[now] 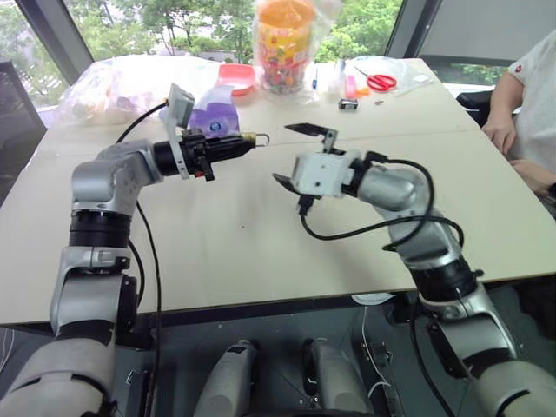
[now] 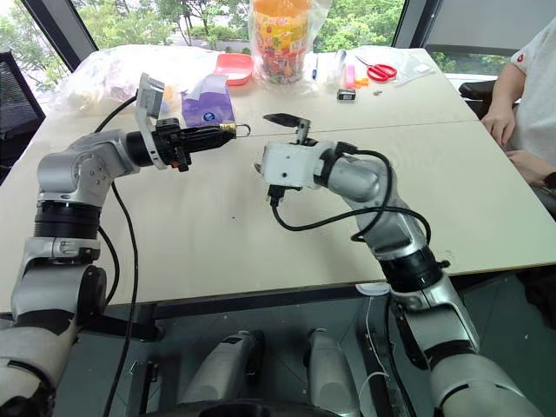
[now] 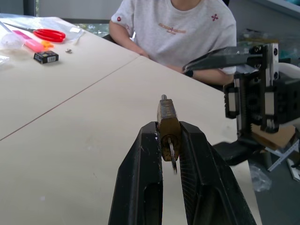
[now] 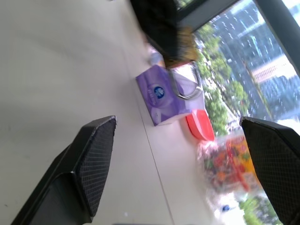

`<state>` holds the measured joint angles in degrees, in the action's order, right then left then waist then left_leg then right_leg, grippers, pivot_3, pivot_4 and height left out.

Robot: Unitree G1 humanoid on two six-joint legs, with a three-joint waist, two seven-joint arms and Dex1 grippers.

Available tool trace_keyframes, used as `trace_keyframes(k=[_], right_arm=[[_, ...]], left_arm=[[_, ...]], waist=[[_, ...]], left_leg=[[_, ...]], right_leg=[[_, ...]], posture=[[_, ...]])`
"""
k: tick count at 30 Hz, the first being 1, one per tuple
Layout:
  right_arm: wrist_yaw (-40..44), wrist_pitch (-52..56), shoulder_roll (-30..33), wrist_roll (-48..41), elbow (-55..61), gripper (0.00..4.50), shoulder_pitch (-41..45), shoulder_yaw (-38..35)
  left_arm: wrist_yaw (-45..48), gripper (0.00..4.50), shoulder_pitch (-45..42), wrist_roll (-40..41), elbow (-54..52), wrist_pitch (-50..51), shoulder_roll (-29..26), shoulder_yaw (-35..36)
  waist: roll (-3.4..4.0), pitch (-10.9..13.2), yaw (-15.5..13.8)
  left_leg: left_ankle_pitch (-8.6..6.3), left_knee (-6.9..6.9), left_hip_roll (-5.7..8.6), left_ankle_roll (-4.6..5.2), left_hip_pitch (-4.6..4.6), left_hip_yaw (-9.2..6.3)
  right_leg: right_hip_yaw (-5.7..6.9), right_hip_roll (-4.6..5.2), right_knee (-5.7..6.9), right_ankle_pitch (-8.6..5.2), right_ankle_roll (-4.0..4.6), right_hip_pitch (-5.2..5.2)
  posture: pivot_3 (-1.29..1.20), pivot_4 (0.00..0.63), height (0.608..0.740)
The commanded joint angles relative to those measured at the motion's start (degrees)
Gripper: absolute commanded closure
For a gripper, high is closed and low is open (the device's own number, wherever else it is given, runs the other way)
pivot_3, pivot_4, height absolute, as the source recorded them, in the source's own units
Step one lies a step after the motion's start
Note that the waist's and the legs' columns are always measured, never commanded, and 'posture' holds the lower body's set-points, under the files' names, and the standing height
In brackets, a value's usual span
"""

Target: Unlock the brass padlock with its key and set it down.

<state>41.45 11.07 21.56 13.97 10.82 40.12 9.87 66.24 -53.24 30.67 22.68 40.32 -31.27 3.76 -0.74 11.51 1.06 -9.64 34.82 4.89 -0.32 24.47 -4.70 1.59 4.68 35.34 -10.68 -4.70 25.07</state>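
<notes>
Left eye view: padlock (image 1: 246,139) clamped by left claw (image 1: 233,144), at ten o'clock from gaping right claw (image 1: 300,155), shackle pointing rightward.

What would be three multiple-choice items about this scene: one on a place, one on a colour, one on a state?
1. Where is the brass padlock?
A. On the table
B. Between the left pincer's fingers
C. In the person's hand

2. What colour are the scissors' handles?
A. Red
B. Blue
C. Green

3. How is the right pincer?
A. Shut on the key
B. Shut on nothing
C. Open

Answers:
1 B, the black fingers clamp the padlock above the table.
2 A, they lie red at the far edge.
3 C, its fingers stand wide apart, holding nothing.
</notes>
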Motion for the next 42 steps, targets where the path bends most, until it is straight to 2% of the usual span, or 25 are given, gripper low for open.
trace_keyframes(k=[1, 7, 19, 27, 35, 38, 40, 42], right_arm=[[-3.7, 7.4, -3.2, -4.7, 4.6, 0.04, 4.1, -4.6], [-6.5, 7.1, -3.7, -4.3, 2.1, 0.04, 6.8, -2.5], [-5.8, 4.3, -1.7, -4.7, -2.7, 0.04, 6.2, 0.4], [-2.2, 9.8, -1.9, -10.1, -2.0, 0.04, 5.6, 0.0], [-1.2, 15.3, 0.0, -12.7, 1.1, 0.04, 4.2, -0.8], [-1.0, 20.1, 2.5, -13.9, 4.2, 0.04, 2.7, -2.8], [0.5, 25.4, 7.3, -14.0, 7.2, 0.04, 1.1, -4.2], [4.9, 32.3, 14.7, -15.8, 12.6, 0.04, -2.3, -5.0]], left_arm=[[1.2, 4.5, -0.4, 1.9, -3.7, 0.6, -0.6, 1.2], [2.3, 4.5, 0.0, 2.8, -7.1, 2.9, -1.0, 0.2], [1.8, 4.5, 1.4, 6.2, -12.4, 6.0, -2.0, 1.9], [2.9, 4.5, 2.0, 6.3, -12.7, 4.9, -3.2, 1.5], [2.8, 4.5, 1.8, 4.5, -9.9, 2.0, -1.7, 0.2], [2.0, 4.5, 1.4, 3.6, -7.6, 0.9, -0.2, -0.7], [0.8, 4.5, 1.2, 2.5, -5.1, 1.0, 1.6, -1.7], [-1.0, 4.5, 1.3, 0.3, -1.4, 0.2, 4.3, -3.6]], waist=[[0.0, 0.0, 0.0], [0.0, 0.0, -0.3], [0.0, 0.0, -0.2], [0.0, 0.0, -0.2], [0.0, 0.0, -0.3], [0.0, 0.0, -0.4], [0.0, 0.0, -0.8], [0.0, 0.0, -1.7]], left_leg=[[0.0, 0.03, -0.05, 0.0, 0.0, 0.0], [-0.01, 0.06, -0.06, -0.01, -0.01, 0.0], [-0.01, 0.04, -0.05, 0.01, 0.0, 0.03], [-0.01, 0.04, -0.06, 0.01, 0.0, 0.02], [-0.02, 0.04, -0.06, 0.02, 0.0, 0.02], [-0.02, 0.04, -0.06, 0.02, 0.02, 0.02], [-0.03, 0.07, -0.04, 0.04, 0.04, 0.02], [-0.08, 0.19, -0.02, 0.12, 0.08, 0.02]], right_leg=[[0.01, -0.01, 0.01, -0.01, 0.06, 0.0], [0.05, -0.02, -0.04, -0.05, 0.18, -0.05], [0.05, -0.03, -0.11, -0.04, 0.18, -0.06], [0.05, -0.03, -0.11, -0.05, 0.18, -0.06], [0.05, 0.01, -0.15, -0.05, 0.19, -0.08], [0.05, 0.03, -0.15, -0.06, 0.19, -0.08], [0.06, 0.02, -0.16, -0.06, 0.19, -0.08], [0.09, 0.03, -0.2, -0.07, 0.18, -0.13]], posture=[[0.0, 0.15, 0.74], [0.0, 0.15, 0.74], [0.0, 0.15, 0.74], [0.0, 0.15, 0.74], [0.0, 0.15, 0.74], [0.0, 0.15, 0.74], [0.0, 0.15, 0.74], [0.0, 0.15, 0.74]])
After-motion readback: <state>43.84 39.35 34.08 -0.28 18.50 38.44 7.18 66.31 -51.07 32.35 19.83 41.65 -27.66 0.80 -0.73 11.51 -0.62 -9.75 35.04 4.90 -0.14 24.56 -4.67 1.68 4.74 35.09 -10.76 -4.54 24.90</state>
